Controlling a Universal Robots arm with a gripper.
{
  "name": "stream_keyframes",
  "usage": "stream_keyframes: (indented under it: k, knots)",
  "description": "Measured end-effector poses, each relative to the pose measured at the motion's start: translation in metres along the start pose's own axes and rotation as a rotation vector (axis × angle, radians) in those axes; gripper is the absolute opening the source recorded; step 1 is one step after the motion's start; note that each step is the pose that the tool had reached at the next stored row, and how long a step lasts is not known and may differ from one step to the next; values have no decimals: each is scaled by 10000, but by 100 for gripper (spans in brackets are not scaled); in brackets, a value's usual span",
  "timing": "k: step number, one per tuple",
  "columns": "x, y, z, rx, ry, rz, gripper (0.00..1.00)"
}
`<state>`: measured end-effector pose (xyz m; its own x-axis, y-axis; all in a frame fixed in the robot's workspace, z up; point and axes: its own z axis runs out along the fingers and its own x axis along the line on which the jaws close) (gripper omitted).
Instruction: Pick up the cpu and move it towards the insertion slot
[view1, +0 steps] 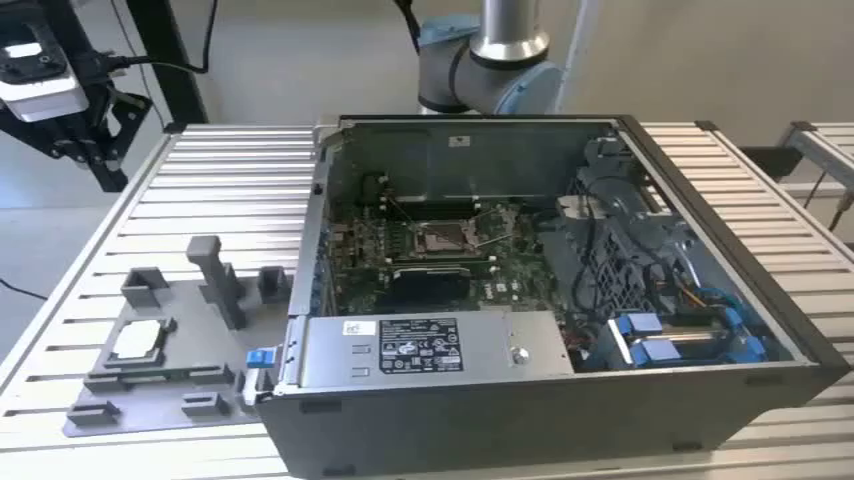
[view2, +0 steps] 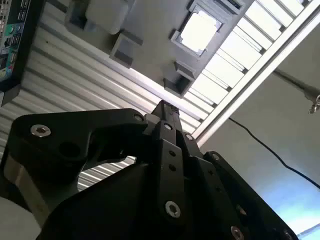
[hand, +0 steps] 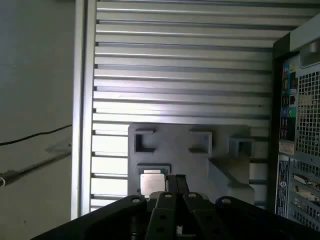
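One cpu (view1: 138, 340), one insertion slot (view1: 441, 236), one computer case (view1: 534, 410)

Slatted aluminium table (view1: 240, 170) forming the work surface, its parallel ribs catching bright light in both wrist views. Beyond the table's edge lies a smooth grey floor (view1: 40, 230), crossed by a thin black cable (hand: 35, 136). A second slatted table (view1: 825, 140) stands at the exterior view's right.
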<state>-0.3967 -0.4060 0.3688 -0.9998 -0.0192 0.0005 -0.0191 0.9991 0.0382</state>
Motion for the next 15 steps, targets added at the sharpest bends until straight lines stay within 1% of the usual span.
stream_keyframes:
  k: [13,14,15]
  knots:
    - [0,0,0,0,0,1,0]
    - [1,-4,0,1,0,0,0]
    - [8,-22,-1,1,2,0,0]
